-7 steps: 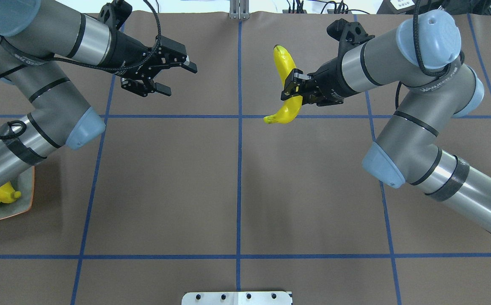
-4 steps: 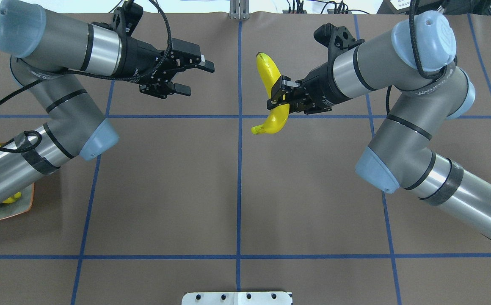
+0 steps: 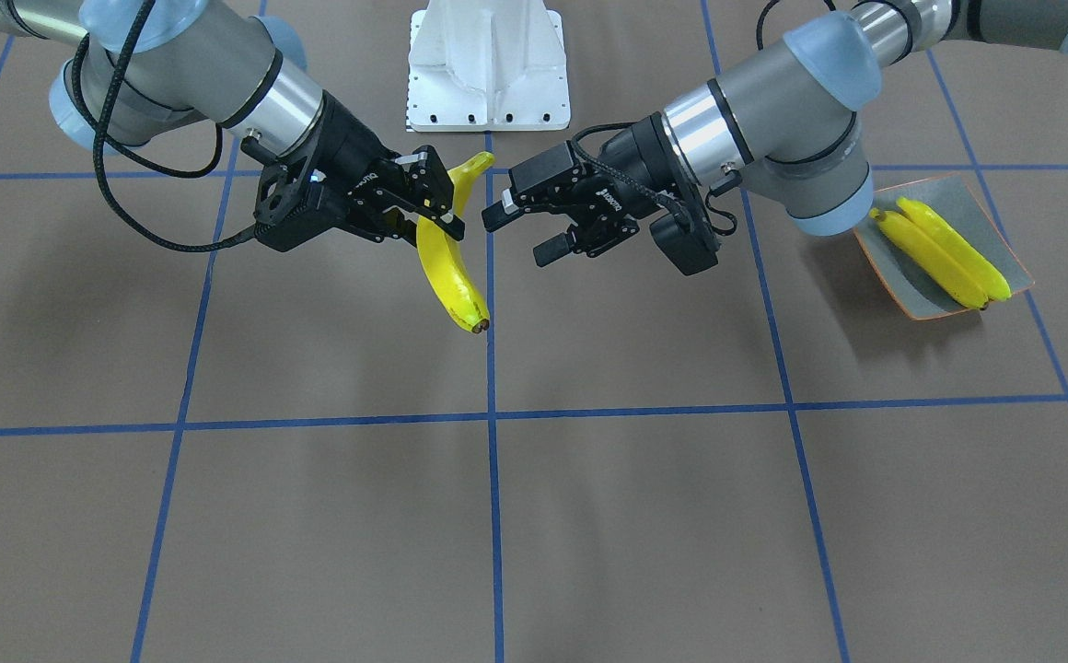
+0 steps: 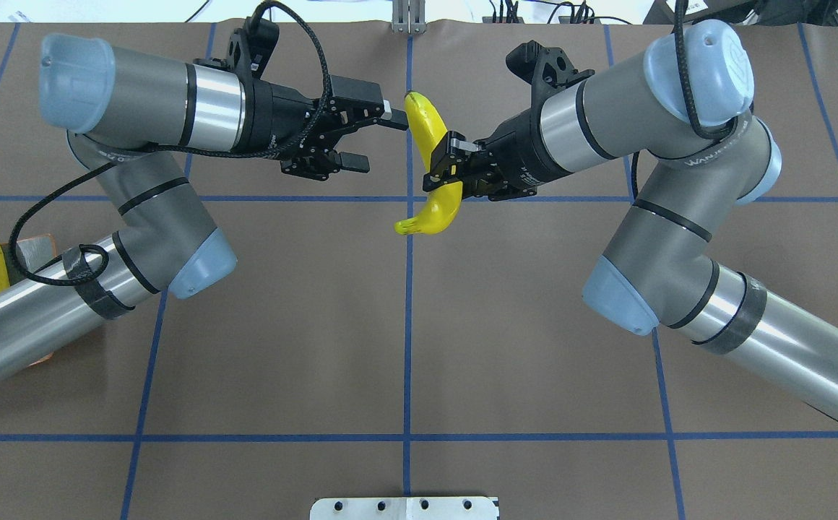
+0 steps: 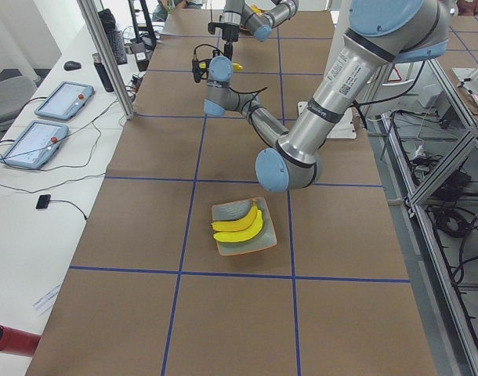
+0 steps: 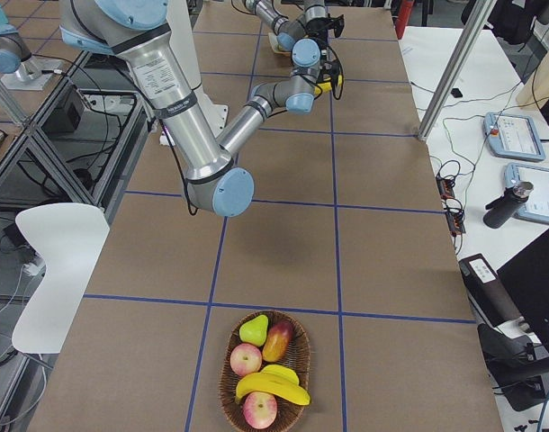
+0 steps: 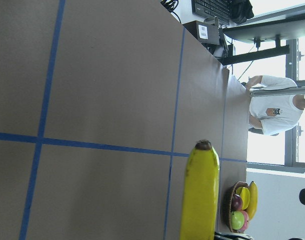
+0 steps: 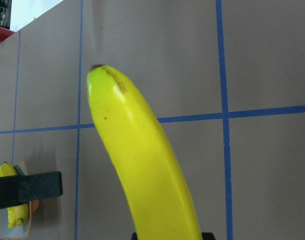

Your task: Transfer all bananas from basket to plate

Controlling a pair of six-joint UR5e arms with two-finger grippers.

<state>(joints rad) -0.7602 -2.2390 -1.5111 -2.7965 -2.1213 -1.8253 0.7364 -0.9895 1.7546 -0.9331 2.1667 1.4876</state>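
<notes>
Banana (image 4: 425, 126) aloft in grip of right pincer (image 4: 443, 165), left pincer (image 4: 380, 143) wide just beside, both level, face-to-face

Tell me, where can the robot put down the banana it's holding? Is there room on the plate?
Yes, a little: the plate has a bare grey strip on each side of its two bananas. The table between the two arms is bare brown mat. It's crowded where the right gripper holds the banana close to the open left gripper.
</notes>
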